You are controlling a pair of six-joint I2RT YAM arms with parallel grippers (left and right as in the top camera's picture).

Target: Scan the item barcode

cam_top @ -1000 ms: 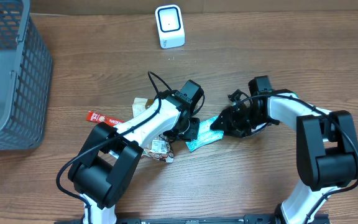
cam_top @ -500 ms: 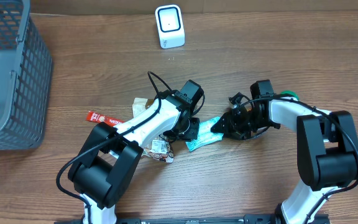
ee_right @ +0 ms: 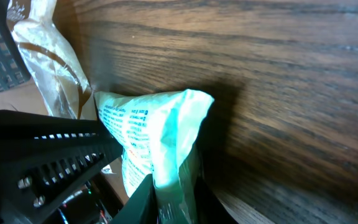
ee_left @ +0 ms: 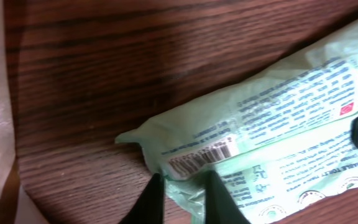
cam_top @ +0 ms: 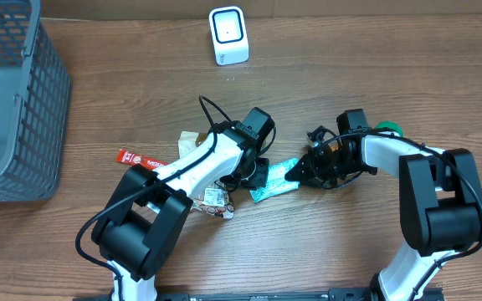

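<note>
Just now both grips have tightened on the pale green packet [cam_top: 276, 181], which has not shifted from its spot near the middle of the table over the last second. The right gripper [cam_top: 301, 171] has narrowed its jaws until they pinch the packet's 3 o'clock end, which bunches up between them in the right wrist view [ee_right: 160, 130]. The left gripper [cam_top: 256, 173] has closed the last little way onto the 9 o'clock edge, and its wrist camera shows the barcode [ee_left: 201, 155] printed just above its fingers [ee_left: 149, 200]. That probably means the packet is now secured at both ends and ready to be raised, though it has not yet been presented to the barcode scanner [cam_top: 228, 35], which stands well apart at about 11 o'clock of the packet, near the table's far edge. Both arms reach inward from the near edge, elbows out, with the wrists low over the wood and the grippers facing each other across the packet. A red sachet [cam_top: 134, 156] lies at the packet's 9 o'clock, beyond the left arm.
</note>
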